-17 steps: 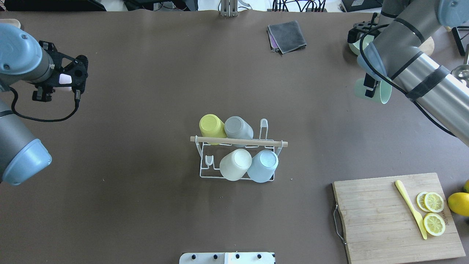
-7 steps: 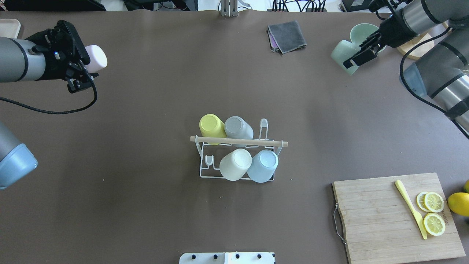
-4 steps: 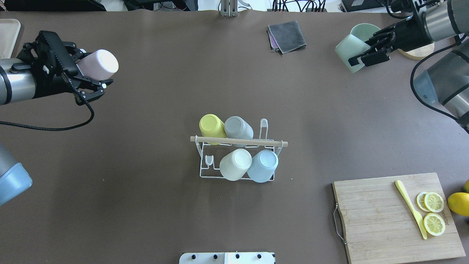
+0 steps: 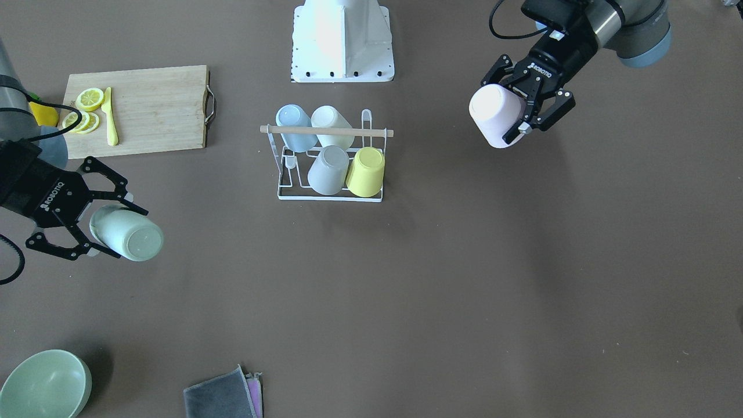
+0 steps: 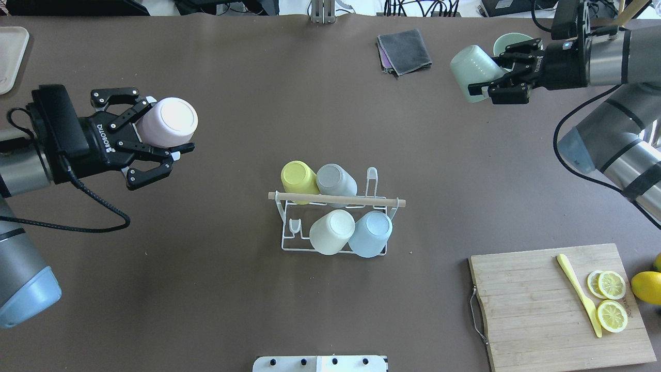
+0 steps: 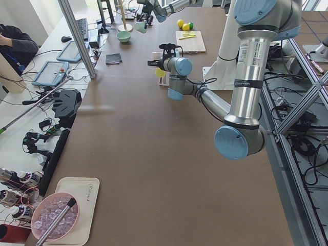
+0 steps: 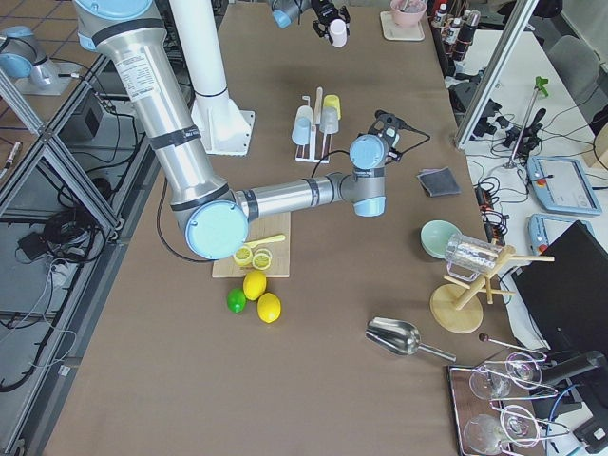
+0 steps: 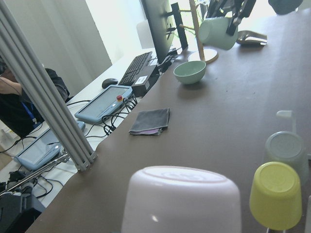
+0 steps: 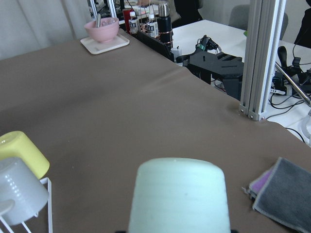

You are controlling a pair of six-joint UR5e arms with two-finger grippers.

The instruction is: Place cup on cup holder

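While pink cup [image 5: 170,119] is clamped by left gripper [image 5: 161,129] toward left edge of tabletop [image 5: 206,289], green cup [image 5: 471,71] is clamped by right gripper [image 5: 491,75] near far-right corner.

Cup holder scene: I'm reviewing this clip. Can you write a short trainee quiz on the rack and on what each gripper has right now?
1. True or false: the cup holder stands empty.
2. Multiple choice: the left gripper is shut on a cup of which colour? A pink, B blue, C grey.
3. Fill in: the right gripper holds a ____ cup, off to the side of the rack and clear of the table.

Key: 1 false; 2 A, the pink cup; 3 green, the green cup.
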